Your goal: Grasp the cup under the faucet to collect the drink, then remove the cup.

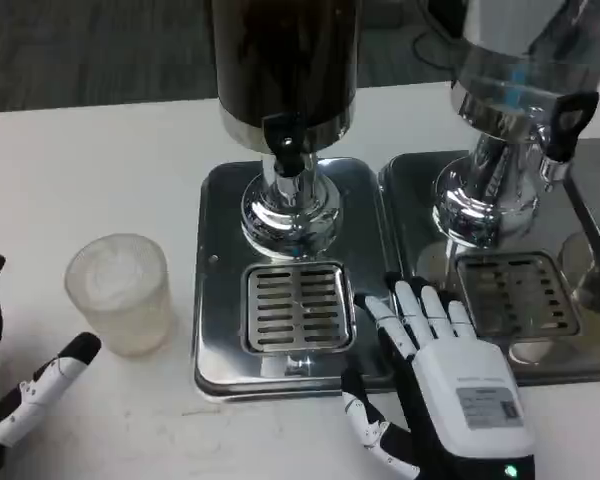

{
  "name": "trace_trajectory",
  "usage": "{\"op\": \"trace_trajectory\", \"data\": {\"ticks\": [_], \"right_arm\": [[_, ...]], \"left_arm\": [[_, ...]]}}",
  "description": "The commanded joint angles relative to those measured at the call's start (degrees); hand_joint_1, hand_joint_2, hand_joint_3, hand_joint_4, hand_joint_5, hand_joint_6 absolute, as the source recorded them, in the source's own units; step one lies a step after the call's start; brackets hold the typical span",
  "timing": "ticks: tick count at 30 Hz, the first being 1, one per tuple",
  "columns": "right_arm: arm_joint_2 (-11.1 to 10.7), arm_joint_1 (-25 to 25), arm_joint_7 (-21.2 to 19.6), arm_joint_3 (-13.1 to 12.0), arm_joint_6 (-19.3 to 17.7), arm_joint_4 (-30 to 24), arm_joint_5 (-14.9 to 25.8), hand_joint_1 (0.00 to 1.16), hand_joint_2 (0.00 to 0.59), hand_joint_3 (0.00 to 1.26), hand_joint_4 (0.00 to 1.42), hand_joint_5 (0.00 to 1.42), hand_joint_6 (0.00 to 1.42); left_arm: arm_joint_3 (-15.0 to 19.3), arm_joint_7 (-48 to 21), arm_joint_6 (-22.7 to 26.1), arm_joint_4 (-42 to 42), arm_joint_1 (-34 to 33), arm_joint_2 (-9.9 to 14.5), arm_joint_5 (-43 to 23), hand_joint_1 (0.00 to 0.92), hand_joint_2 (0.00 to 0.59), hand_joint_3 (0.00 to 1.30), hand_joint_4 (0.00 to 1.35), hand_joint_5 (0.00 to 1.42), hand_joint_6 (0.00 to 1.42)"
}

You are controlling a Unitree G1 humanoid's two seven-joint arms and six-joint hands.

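A clear plastic cup (119, 292) stands upright on the white table, left of the steel drip tray (220, 260). The dark drink dispenser's faucet (287, 142) hangs above the tray's slotted grate (297, 307), and nothing stands on that grate. At the bottom left corner my left hand (20, 385) lies open with fingers spread, just left of and below the cup, apart from it. My right hand (435, 375) rests open and flat on the tray's right front edge, fingers pointing away from me.
A second dispenser with a black-handled tap (565, 125) stands at the right on its own steel tray (420, 190) with a grate (515, 290). White table stretches to the left and front of the cup.
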Motion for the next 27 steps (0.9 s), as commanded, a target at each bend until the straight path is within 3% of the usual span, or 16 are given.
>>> {"op": "trace_trajectory", "data": {"ticks": [1,10,19,27], "right_arm": [[0.4,0.2,-0.7,-0.2,0.5,0.0,0.4,0.33,0.460,0.16,0.01,0.00,0.00],[0.9,0.8,-1.0,0.2,1.5,-0.3,0.2,0.33,0.460,0.17,0.01,0.00,0.00],[1.2,0.7,-1.3,0.1,2.0,-0.2,0.6,0.33,0.460,0.20,0.01,0.00,0.00],[1.1,0.4,-0.8,-0.1,1.9,-0.4,1.0,0.33,0.460,0.20,0.01,0.00,0.00]], "left_arm": [[-0.1,1.9,-2.3,4.9,-3.4,-1.7,-1.3,0.003,0.000,0.00,0.00,0.00,0.00],[-1.8,3.1,-3.7,11.1,-8.9,-2.4,0.1,0.045,0.000,0.00,0.00,0.00,0.00],[-5.3,4.7,-5.0,12.0,-10.7,0.5,4.2,0.034,0.000,0.00,0.00,0.00,0.00],[-6.1,6.9,-4.1,12.6,-10.7,0.6,5.7,0.058,0.000,0.00,0.00,0.00,0.00]]}}
